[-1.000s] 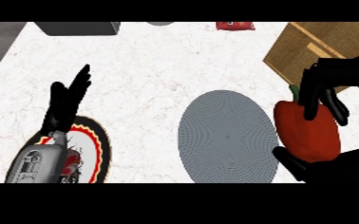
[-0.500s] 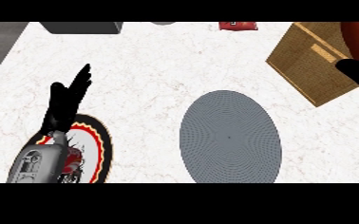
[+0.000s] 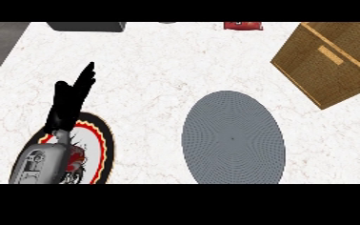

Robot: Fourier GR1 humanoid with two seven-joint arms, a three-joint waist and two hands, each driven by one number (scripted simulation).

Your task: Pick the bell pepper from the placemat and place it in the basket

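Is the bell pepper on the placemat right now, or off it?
Off it. The round grey placemat shows only bare weave, and no pepper is visible anywhere. Whether it is in the basket cannot be told.

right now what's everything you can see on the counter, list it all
placemat: 1, grey, round, lower centre, nothing on it
basket: 1, brown wicker, right edge
plate: 1, white with red, yellow and black rim, lower left, partly under the forearm
red object: 1, top edge, cut off
dark grey block: 1, top left, cut off
bell pepper: not in view
left hand: 1, black, open, resting at left
right hand: not in view
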